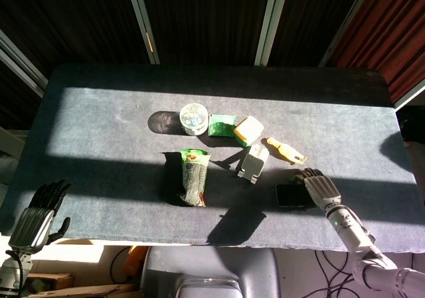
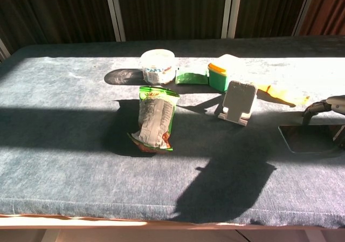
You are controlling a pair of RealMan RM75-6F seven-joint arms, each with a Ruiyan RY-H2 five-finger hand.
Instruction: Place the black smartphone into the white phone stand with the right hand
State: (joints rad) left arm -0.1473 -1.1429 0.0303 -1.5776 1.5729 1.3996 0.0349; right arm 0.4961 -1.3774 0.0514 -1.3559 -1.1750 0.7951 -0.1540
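Right hand (image 1: 319, 186) is down at the lower right of the head view, fingers curved over the right edge of the black smartphone (image 1: 289, 195). Whether it has a real grip I cannot tell; the phone lies flat on the table (image 1: 99, 119). This looks like the grasping step. Next call: secure the phone, lift it, carry it up and left to the white phone stand (image 1: 253, 162) just beside it at centre frame. Left hand (image 1: 36, 213) hangs off the lower left corner, fingers loosely apart, holding nothing.
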